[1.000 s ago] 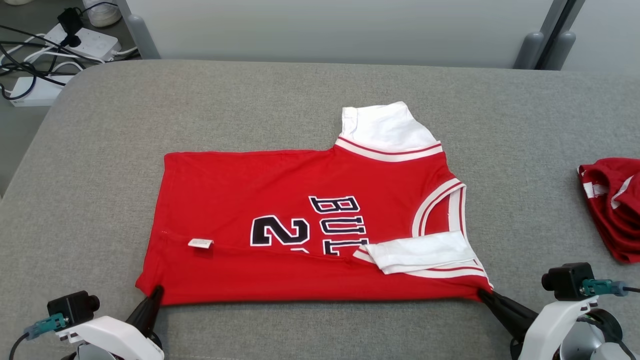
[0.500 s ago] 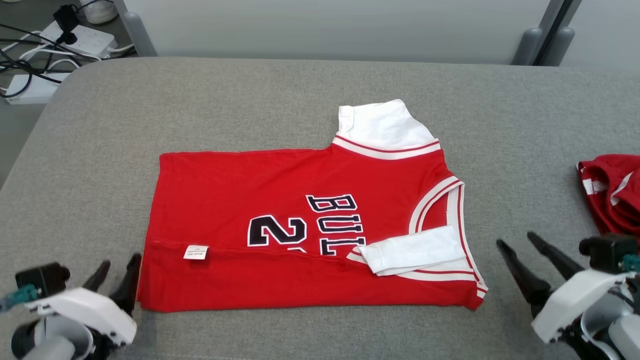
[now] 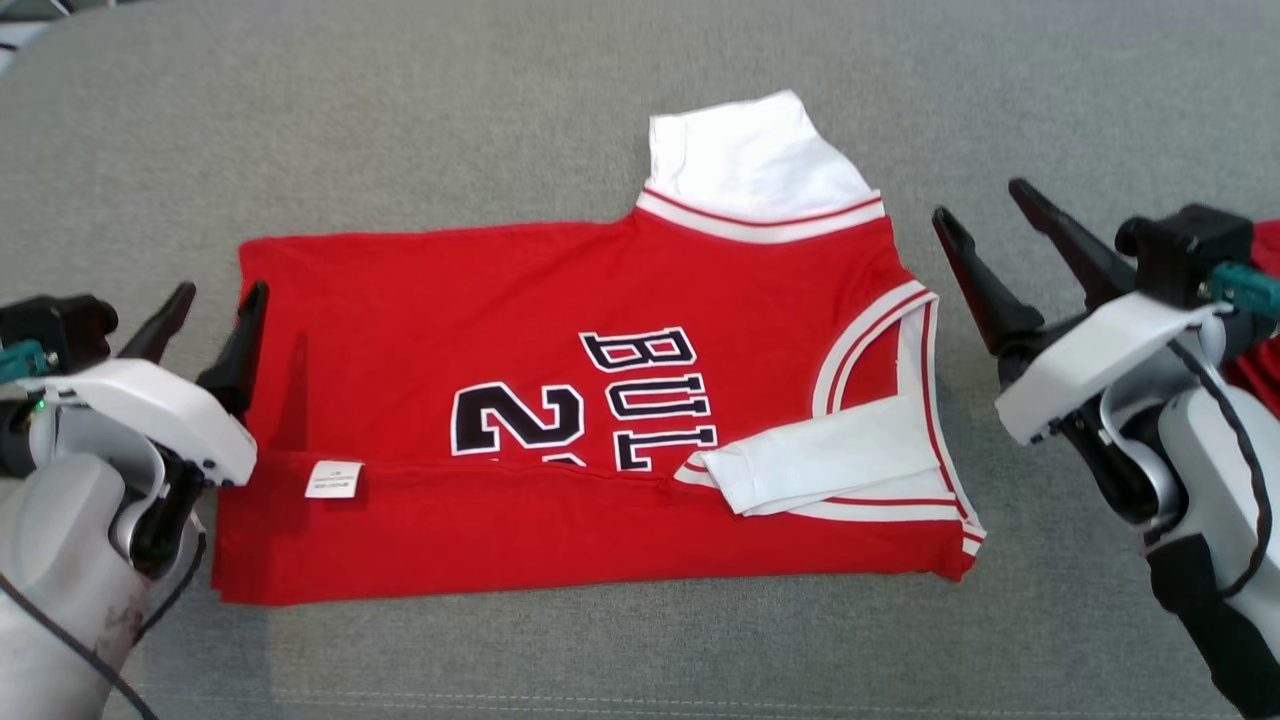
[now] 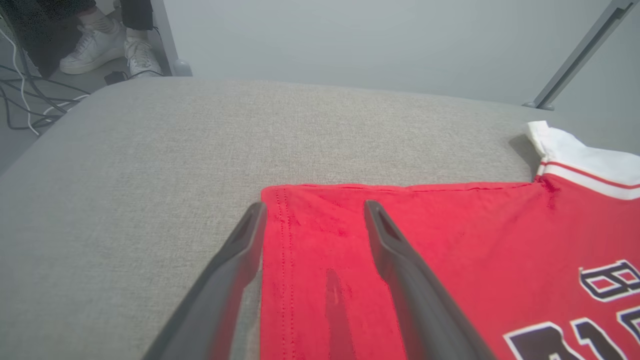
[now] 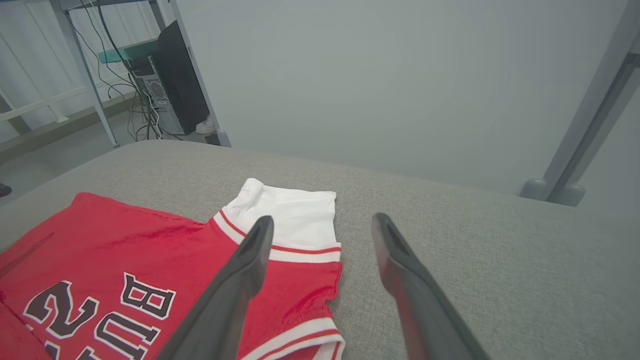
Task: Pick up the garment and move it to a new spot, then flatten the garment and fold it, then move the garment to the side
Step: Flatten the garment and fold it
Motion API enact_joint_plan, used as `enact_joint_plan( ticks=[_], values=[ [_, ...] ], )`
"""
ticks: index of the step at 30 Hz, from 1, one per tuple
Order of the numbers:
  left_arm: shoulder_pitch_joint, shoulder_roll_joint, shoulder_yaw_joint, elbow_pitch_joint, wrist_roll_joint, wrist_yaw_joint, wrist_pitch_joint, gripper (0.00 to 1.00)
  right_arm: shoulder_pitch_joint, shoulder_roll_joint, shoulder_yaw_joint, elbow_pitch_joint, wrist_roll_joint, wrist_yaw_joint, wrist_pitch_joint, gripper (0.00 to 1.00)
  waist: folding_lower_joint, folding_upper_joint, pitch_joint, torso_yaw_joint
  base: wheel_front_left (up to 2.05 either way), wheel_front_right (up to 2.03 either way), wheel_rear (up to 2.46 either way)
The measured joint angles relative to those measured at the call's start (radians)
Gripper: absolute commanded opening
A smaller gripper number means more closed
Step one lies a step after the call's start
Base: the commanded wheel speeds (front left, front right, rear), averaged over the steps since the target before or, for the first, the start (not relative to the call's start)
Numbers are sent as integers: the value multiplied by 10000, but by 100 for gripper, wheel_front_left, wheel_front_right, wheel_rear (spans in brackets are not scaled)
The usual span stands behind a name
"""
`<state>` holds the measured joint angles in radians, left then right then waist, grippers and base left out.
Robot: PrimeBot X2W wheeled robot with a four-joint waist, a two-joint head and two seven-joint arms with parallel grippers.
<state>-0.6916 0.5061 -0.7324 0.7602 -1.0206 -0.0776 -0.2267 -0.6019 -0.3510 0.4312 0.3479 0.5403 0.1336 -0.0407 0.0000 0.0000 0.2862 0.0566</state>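
The garment (image 3: 560, 310) is a red jersey with white sleeves and black lettering, lying flat on the grey table with its near long edge folded up over the front. My left gripper (image 3: 217, 297) hovers open at the jersey's left edge, fingers astride the hem (image 4: 280, 235). Off the jersey's right side, near the neckline, my right gripper (image 3: 982, 213) is open too and holds nothing. In the right wrist view the garment (image 5: 125, 250) spreads to the left, and the left finger stands in front of its white sleeve (image 5: 292, 212).
A second red garment (image 3: 1262, 350) lies bunched at the table's right edge, behind my right arm. Grey padded table (image 3: 400, 120) extends beyond the jersey. A person's feet in white shoes (image 4: 107, 42) and cables stand on the floor past the far left corner.
Both grippers let go of the jersey's near corners, opened, and moved forward along its left and right sides. The head camera tilted down, so the scene shifted upward.
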Motion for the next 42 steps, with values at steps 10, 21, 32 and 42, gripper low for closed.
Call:
enact_joint_plan(
  ticks=[10,21,32,42],
  values=[
    [-1641,-180,151,1590,226,-297,-109,100,-907,345,132,288,-257,0,-54,100,0,0,1418,-341,0,0,0],
    [-2369,-355,332,2773,-207,-462,-146,44,-1327,345,104,213,-462,0,-138,100,0,0,2216,-684,0,0,0],
    [-2579,-460,36,1870,-251,-506,-261,0,-2605,418,-362,437,-571,0,422,100,0,0,2664,-159,0,0,0],
    [-2544,-1179,1281,-224,1198,-508,-263,0,-4283,685,-786,2109,-633,-2,1210,100,0,0,3194,822,0,0,0]
  ],
)
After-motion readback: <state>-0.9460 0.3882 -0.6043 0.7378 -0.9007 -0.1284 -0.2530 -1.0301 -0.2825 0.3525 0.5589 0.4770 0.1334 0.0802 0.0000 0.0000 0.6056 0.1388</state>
